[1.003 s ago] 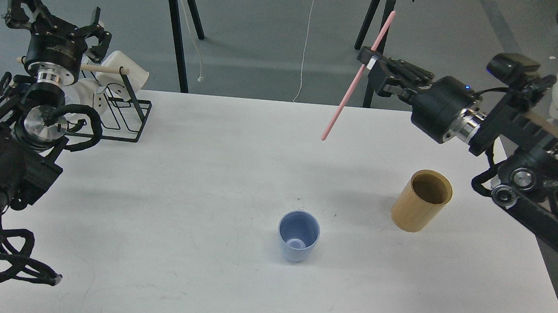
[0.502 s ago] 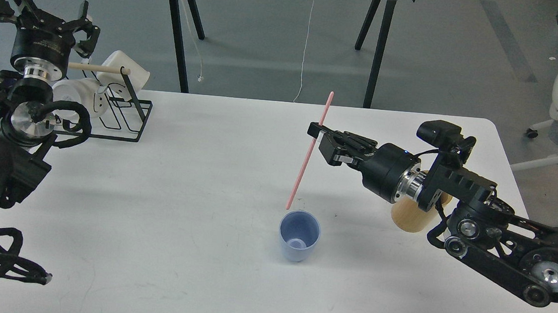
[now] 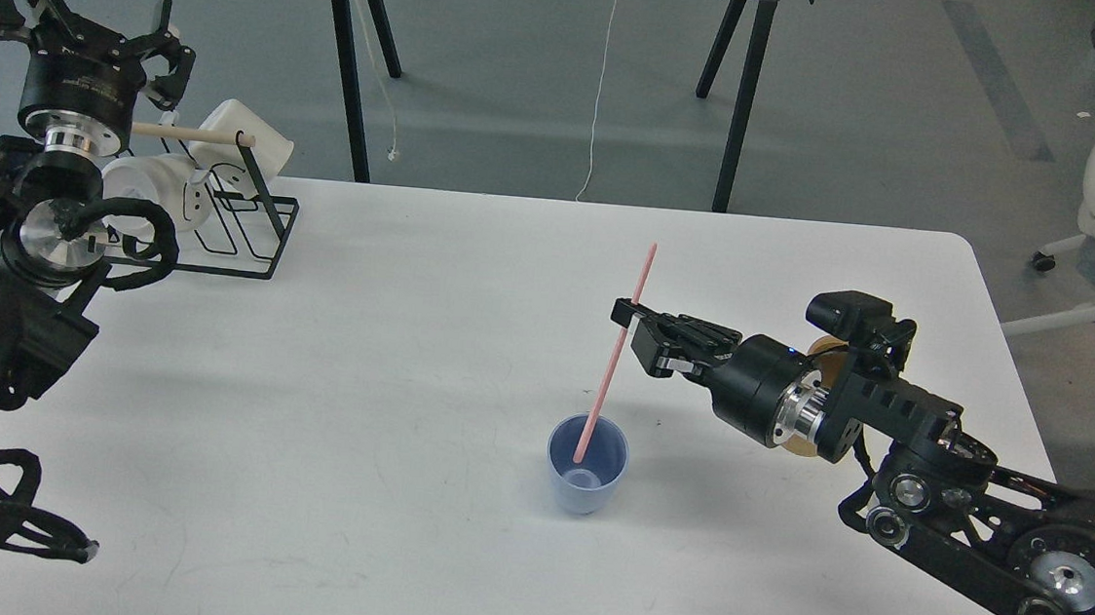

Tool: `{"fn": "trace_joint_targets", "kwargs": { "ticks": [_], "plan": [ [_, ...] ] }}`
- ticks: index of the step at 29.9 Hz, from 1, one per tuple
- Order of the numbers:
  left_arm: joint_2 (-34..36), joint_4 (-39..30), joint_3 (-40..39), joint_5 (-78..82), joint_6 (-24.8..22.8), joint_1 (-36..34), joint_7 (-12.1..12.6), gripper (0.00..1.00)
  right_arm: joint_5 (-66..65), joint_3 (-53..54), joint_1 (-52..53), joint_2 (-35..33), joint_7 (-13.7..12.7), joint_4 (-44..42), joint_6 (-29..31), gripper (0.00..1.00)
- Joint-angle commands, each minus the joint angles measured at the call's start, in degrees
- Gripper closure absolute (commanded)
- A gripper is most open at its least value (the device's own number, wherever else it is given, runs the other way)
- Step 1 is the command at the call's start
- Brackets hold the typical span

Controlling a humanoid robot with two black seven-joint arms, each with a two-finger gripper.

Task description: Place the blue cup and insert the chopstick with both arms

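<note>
The pale blue cup [image 3: 585, 477] stands upright on the white table [image 3: 387, 354], a little in front of the middle. The pink chopstick [image 3: 614, 352] is held nearly upright, leaning slightly right at the top, with its lower end inside the cup. My right gripper [image 3: 632, 324] is shut on the chopstick about a third down from its top, just above and right of the cup. My left gripper [image 3: 77, 11] is raised at the far left, off the table's back corner, with its fingers spread and empty.
A black wire rack [image 3: 232, 214] with a pale wooden dowel and white mugs [image 3: 248, 137] stands at the back left, next to my left arm. The tan bamboo cylinder [image 3: 822, 363] is mostly hidden behind my right arm. Another table's legs stand behind.
My right gripper has come down and toward me with the chopstick, and the stick's lower end has gone from above the cup's rim into the cup. The left arm has barely moved.
</note>
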Motion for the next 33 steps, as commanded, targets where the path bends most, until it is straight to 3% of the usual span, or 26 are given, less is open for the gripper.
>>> {"fn": "trace_joint_targets", "kwargs": {
  "ticks": [1, 4, 19, 20, 23, 33],
  "plan": [
    [0.1, -0.1, -0.2, 0.0, 0.0, 0.0, 0.0, 0.00, -0.2, -1.3, -0.2, 0.0, 0.0, -0.2, 0.0, 0.96],
    [0.0, -0.1, -0.3, 0.0, 0.0, 0.0, 0.0, 0.00, -0.2, -1.5, -0.5, 0.0, 0.0, -0.2, 0.0, 0.85],
    [0.0, -0.5, -0.1, 0.0, 0.0, 0.0, -0.2, 0.00, 0.7, 0.0, -0.6, -0.6, 0.1, 0.3, -0.1, 0.52],
    [0.0, -0.5, -0.1, 0.0, 0.0, 0.0, -0.1, 0.00, 1.0, 1.6, -0.5, -0.6, 0.2, 0.3, -0.3, 0.45],
    [-0.1, -0.5, 0.1, 0.0, 0.0, -0.1, -0.1, 0.00, 4.0, 9.7, -0.5, -0.6, 1.7, 0.3, 0.1, 0.07],
    [-0.1, -0.5, 0.3, 0.0, 0.0, -0.4, 0.3, 0.00, 36.4, 25.8, 4.8, -1.0, 2.4, -4.9, 0.6, 0.01]
  ]
}}
